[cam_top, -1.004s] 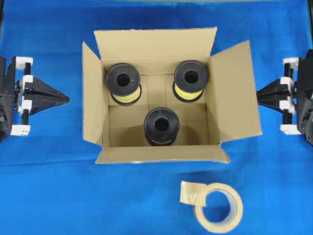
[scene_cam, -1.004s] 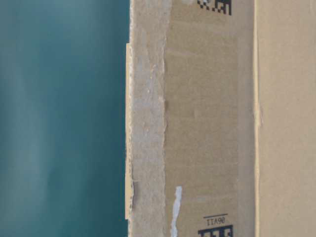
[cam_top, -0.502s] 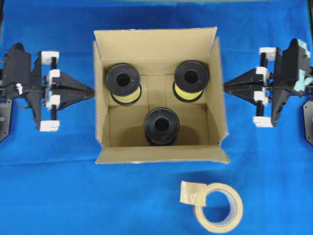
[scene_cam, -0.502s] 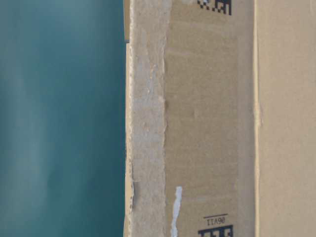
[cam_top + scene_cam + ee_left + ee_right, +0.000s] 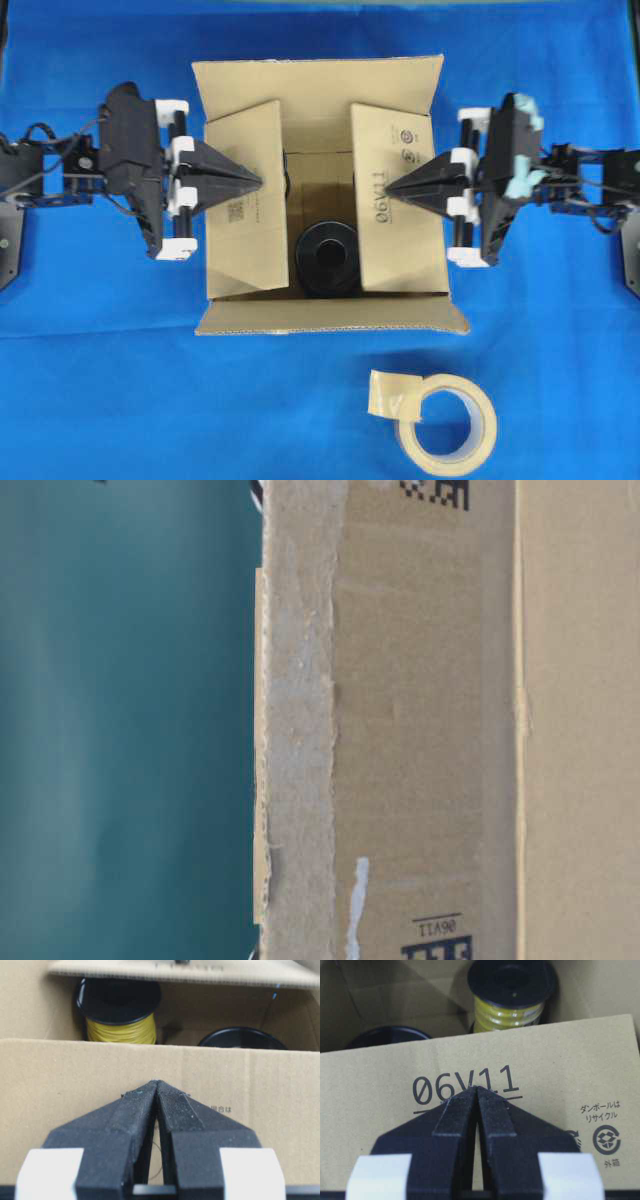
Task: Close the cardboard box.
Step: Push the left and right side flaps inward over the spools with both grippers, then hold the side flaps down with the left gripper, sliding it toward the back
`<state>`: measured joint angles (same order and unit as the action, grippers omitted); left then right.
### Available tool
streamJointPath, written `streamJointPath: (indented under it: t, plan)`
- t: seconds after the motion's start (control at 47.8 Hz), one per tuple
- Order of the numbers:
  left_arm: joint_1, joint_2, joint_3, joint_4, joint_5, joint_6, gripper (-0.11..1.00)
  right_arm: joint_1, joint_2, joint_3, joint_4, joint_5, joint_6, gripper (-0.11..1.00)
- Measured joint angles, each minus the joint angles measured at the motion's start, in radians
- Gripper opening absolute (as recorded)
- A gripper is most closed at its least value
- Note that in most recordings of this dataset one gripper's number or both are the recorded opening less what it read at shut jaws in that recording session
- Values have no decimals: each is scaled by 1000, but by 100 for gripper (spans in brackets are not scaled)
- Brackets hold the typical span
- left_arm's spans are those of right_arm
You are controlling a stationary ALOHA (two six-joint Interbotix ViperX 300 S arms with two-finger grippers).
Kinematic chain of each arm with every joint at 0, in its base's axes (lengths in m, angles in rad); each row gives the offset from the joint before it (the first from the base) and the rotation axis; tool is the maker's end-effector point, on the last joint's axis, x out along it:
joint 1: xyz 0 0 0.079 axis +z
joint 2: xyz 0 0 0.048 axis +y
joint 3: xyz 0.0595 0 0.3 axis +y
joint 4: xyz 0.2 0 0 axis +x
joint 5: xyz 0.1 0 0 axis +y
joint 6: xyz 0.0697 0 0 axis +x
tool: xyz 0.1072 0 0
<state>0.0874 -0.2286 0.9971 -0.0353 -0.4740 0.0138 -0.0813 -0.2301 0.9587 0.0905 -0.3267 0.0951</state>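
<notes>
We see the cardboard box [image 5: 325, 195] in the middle of the blue worktop [image 5: 100, 400], a bit toward the far edge. Our left claw [image 5: 255, 183] and right claw [image 5: 392, 190] are both pressed together, holding nothing. Each tip pushes one side flap inward, and the box lies between them. We count two side flaps leaning in and two long flaps open. We count three spools [image 5: 325, 258] inside and one tape roll [image 5: 445, 420] near the front edge.

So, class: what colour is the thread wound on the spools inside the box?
Yellow, wound on a black-capped spool; the right wrist view shows it best.
</notes>
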Motion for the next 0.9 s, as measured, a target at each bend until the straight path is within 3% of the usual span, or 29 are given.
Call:
streamJointPath:
  t: [0.335,0.565,0.899]
  plan:
    - [-14,150,-14,-6,-83,-20,0,3,83,-9,3,-29,6,0]
    - [-20,170,-34,-8,-91,-20,0,3,83,-9,5,-37,8,0]
    - [5,221,-175,-6,-91,46,0,14,83,-11,6,-44,6,0]
